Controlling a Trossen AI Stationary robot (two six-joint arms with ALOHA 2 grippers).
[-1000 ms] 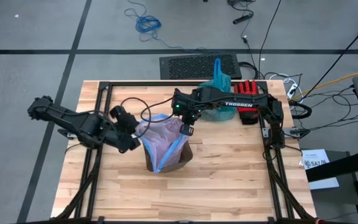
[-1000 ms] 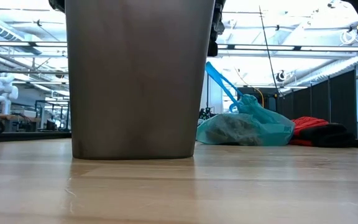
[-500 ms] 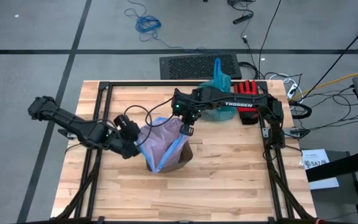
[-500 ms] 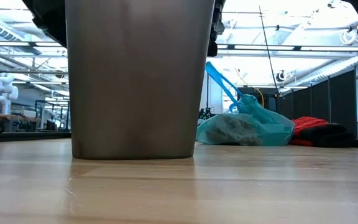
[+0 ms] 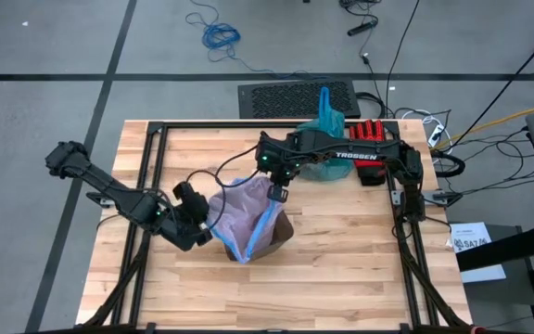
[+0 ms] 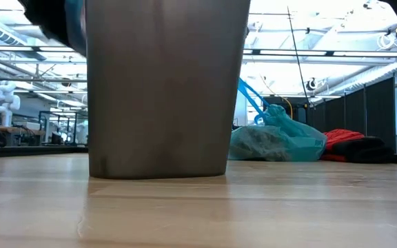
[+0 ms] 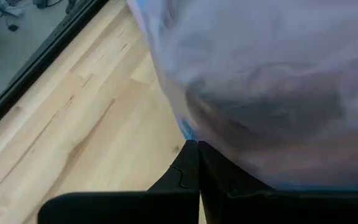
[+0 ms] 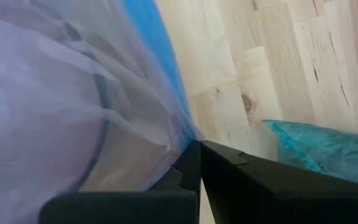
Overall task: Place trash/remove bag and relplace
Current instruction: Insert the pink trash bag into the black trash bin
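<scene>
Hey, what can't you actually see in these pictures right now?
- Inside of the bin: high view, covered by the pink bag.
- Bin's rim: low view, cut off by the top edge.
- Contents of the teal bag: low view, only a dark blur through the plastic.
- Left gripper and right gripper: the pink film hides what lies ahead.

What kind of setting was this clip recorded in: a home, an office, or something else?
Most likely a robotics lab or industrial workshop. The low view shows open ceiling trusses with strip lights and a white robot arm in the background; the high view shows cables strewn over a taped concrete floor around the wooden table.
</scene>
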